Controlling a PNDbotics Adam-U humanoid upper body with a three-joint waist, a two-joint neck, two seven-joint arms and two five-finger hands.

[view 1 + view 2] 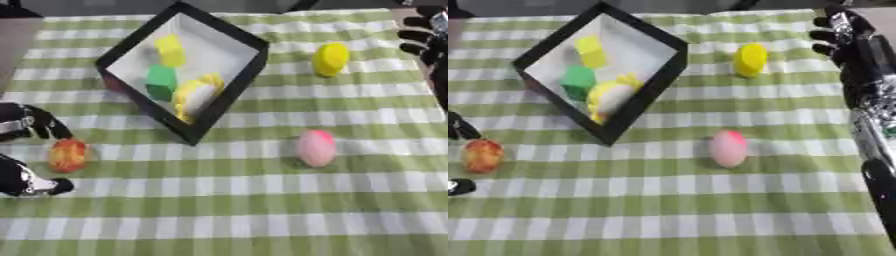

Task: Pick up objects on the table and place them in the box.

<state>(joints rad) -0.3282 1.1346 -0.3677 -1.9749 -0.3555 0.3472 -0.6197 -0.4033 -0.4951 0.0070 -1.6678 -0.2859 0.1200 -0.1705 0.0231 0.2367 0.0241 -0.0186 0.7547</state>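
The orange-red fruit (68, 155) lies on the desk (262, 210) at its left edge, and I have my left hand (26, 150) right beside it, fingers spread apart either side, not yet closed on it. The box (223, 97) stands ahead and to the right of it. My right hand (846, 37) hangs open far off, nearer the yellow piece (331, 59) than the pink egg (316, 147).
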